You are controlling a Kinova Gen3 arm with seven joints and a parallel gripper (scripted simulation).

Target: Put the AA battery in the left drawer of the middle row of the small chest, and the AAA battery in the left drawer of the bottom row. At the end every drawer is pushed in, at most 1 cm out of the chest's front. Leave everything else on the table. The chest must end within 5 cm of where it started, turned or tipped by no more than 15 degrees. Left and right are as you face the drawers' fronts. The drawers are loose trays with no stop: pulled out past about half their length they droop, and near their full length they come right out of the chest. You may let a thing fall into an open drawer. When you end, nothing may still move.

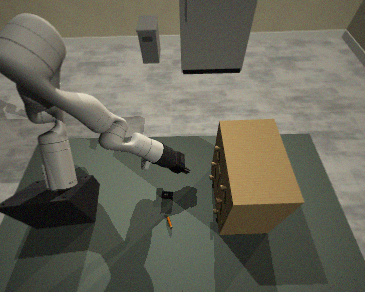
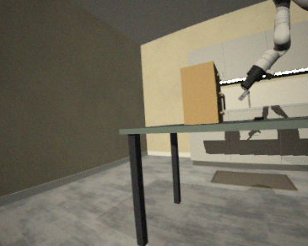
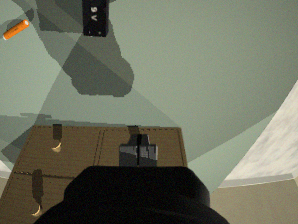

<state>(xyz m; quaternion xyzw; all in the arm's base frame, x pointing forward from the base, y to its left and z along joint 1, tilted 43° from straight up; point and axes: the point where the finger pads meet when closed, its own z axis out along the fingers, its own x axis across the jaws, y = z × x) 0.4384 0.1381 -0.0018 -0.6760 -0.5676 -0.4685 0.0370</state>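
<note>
The wooden chest (image 1: 260, 160) (image 2: 200, 93) (image 3: 75, 137) stands upright, its knobbed drawer fronts facing the arm. The drawers that show look pushed in; the fronts are seen steeply in the top view and only partly in the wrist view. An orange battery (image 1: 169, 222) (image 3: 16, 30) lies on the table in front of the chest; its size class is hard to tell. No second orange battery is in view. My gripper (image 1: 188, 171) (image 2: 242, 97) (image 3: 139, 144) is shut and empty, in the air before the chest's left column, its tips apart from the fronts. It hides part of that column in the wrist view.
A black 9 V battery (image 1: 167, 195) (image 3: 95, 19) lies on the table (image 1: 138, 182) (image 2: 159, 130) beside the orange battery, towards the chest's left side. The chest's knobs (image 1: 223, 187) (image 3: 57, 147) stick out towards the arm. The arm's base is at the opposite side of the table.
</note>
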